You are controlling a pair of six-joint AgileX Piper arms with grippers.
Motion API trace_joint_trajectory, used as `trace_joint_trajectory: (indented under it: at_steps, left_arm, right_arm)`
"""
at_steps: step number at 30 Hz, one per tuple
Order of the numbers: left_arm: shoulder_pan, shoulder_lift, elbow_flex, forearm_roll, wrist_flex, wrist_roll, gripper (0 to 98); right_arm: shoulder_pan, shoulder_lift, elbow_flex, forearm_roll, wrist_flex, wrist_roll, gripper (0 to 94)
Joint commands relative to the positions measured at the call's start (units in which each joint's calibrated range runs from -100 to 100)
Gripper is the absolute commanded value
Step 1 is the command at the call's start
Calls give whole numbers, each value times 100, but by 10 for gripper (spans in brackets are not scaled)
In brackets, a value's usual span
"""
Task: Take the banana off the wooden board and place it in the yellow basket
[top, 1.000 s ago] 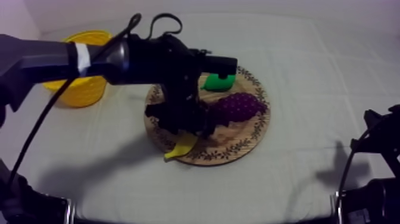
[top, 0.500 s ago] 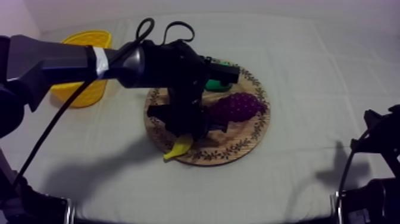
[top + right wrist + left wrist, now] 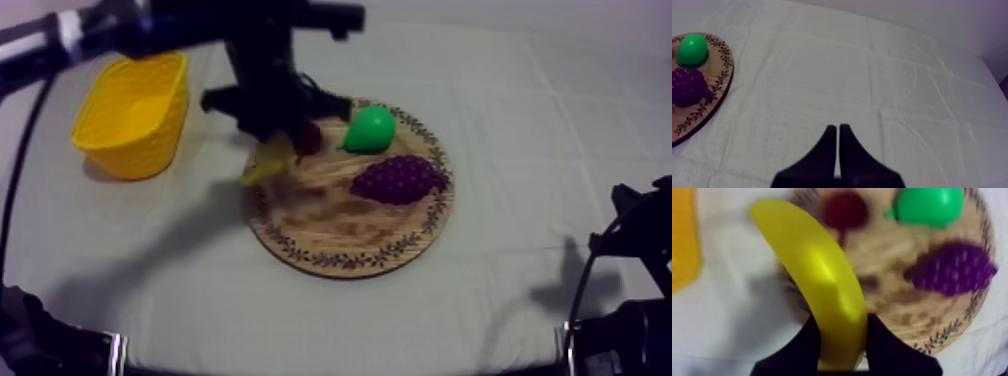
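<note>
— What is the left gripper (image 3: 842, 322) holding?
— A smooth, bright yellow, curved banana (image 3: 817, 273), clamped by one end between its fingers, over the rim of the wooden board (image 3: 340, 235); the yellow basket (image 3: 130, 110) stands off to its side
— And the right gripper (image 3: 838, 131)?
— Fingers pressed together, gripping nothing

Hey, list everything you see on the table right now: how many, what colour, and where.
table cloth: one, grey-white, covering the table
wooden board: one, brown with a patterned rim, mid-table
yellow basket: one, yellow, on the cloth at my left, apart from the board
banana: one, yellow, held over the board's basket-side edge
pear: one, green, on the board's far side
bunch of grapes: one, purple, on the board beside the pear
small red fruit: one, dark red, on the board next to the pear
left jaws: one pair, black, shut on the banana
right jaws: one pair, black, shut on nothing, over bare cloth
</note>
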Motion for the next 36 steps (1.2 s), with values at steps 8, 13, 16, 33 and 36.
trace_joint_trajectory:
  at_steps: [8,13,16,33,36]
  left_arm:
    - [-1282,-659,-474,-396,513,-391,159]
    - [-1960,-632,-476,-503,388,-577,159]
    - [-2287,-515,-527,-531,277,-670,159]
    - [-2883,123,881,-332,-1205,-700,160]
    - [-2832,162,993,-299,-1336,-688,166]
  right_arm:
    - [-1,-2,2,1,-1,1,3]
    - [-1,-2,2,1,-1,1,3]
    - [-1,-2,2,1,-1,1,3]
    - [-1,-2,2,1,-1,1,3]
    - [-1,-2,2,1,-1,1,3]
